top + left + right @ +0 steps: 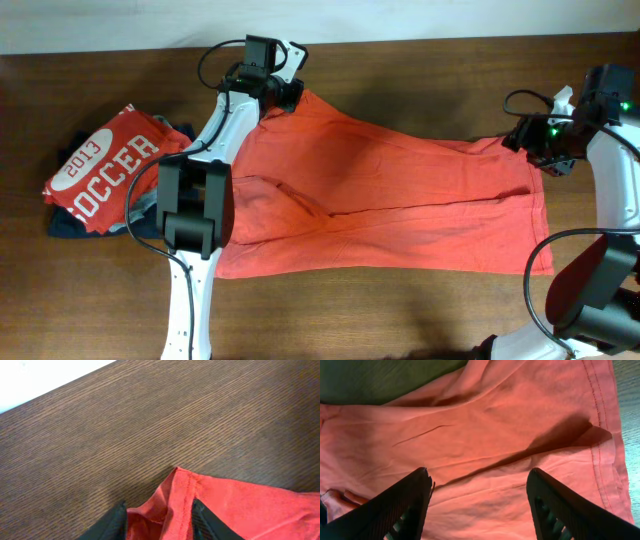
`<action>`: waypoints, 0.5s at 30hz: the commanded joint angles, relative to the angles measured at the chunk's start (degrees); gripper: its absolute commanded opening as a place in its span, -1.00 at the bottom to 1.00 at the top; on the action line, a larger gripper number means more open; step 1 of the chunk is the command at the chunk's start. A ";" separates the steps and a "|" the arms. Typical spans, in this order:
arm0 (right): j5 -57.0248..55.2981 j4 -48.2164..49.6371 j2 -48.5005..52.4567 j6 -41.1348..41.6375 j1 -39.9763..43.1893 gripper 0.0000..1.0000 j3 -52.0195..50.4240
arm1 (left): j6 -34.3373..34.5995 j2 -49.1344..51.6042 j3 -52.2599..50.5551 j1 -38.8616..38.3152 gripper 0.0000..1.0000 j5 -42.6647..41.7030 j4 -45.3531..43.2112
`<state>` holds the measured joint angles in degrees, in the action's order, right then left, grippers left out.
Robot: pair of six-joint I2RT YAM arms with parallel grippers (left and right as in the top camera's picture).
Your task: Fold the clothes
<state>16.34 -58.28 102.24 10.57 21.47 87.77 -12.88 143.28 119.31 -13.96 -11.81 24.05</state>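
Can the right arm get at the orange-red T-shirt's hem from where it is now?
Probably yes: the right end effector hangs open just above the orange-red T-shirt, with the stitched hem beside one finger and nothing lying in between.

T-shirt (390,190) — plain orange-red | table (420,310) — dark brown woodgrain | side shirt (100,165): red, white lettering

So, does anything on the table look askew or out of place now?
Yes. The orange T-shirt lies unevenly: a long crease runs across its middle, and its far corner is between the closing left fingers. The right fingers are open above the hem.
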 commanded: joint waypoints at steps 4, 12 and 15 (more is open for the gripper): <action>-0.11 -0.63 0.26 0.44 -0.52 0.27 0.63 | -0.28 4.55 -0.13 0.35 -0.24 0.68 -0.52; -0.13 -1.55 0.26 0.42 -0.52 0.26 0.63 | -0.28 4.63 0.17 0.33 -0.85 0.70 -2.60; -0.13 -1.75 0.26 0.42 -0.52 0.26 0.63 | -0.24 4.57 3.06 0.42 -0.99 0.70 -0.72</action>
<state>16.34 -59.83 102.24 10.57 21.47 87.77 -12.88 146.82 119.44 -13.98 -11.51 21.91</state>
